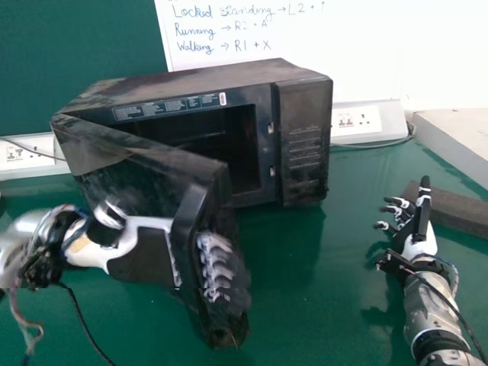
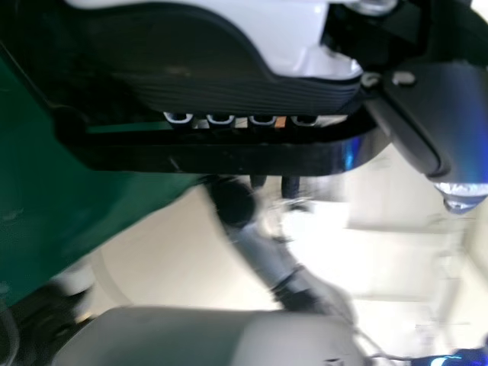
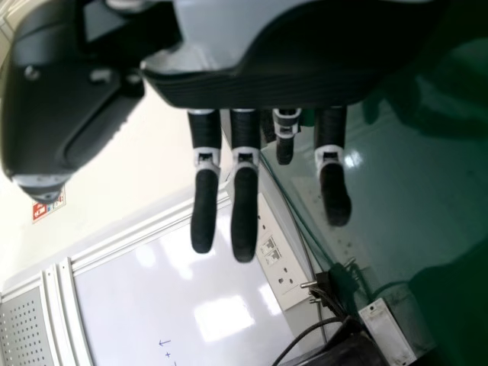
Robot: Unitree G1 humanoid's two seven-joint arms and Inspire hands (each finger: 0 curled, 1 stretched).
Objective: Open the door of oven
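Black box-shaped microwave oven [image 1: 301, 99] on the green desk [image 1: 293, 252], seen from my head camera. Its body stands toward the rear of the desk, the panel with rows of buttons on the right of its front. The glossy black oven door [image 1: 137, 175] is open: it is hinged at the left side of the body and swung out toward me, so that part of the dark cavity [image 1: 244, 145] is exposed between door and body.

My left robot hand [image 1: 145, 255] is at the free edge of the door, clasping the black curved handle [image 2: 213, 158]. The palm lies on the near side of the handle, and the fingers are hooked behind it; in the left wrist view the bar crosses in front of them. The thumb [image 2: 450, 130] stands apart from the bar.

My right robot hand [image 1: 417, 245] is released, its fingers extended and slightly relaxed, over the right part of the desk, well apart from the oven.

Surroundings: a long dark grey block [image 1: 454, 210] lies aslant on the desk, just beside the right robot hand. Behind the oven are a white board with blue handwriting [image 1: 305, 53] and a dark green panel [image 1: 76, 38]. White socket boxes [image 1: 366, 120] flank the oven at the rear, a thin cable [image 1: 374, 145] running along the right one.
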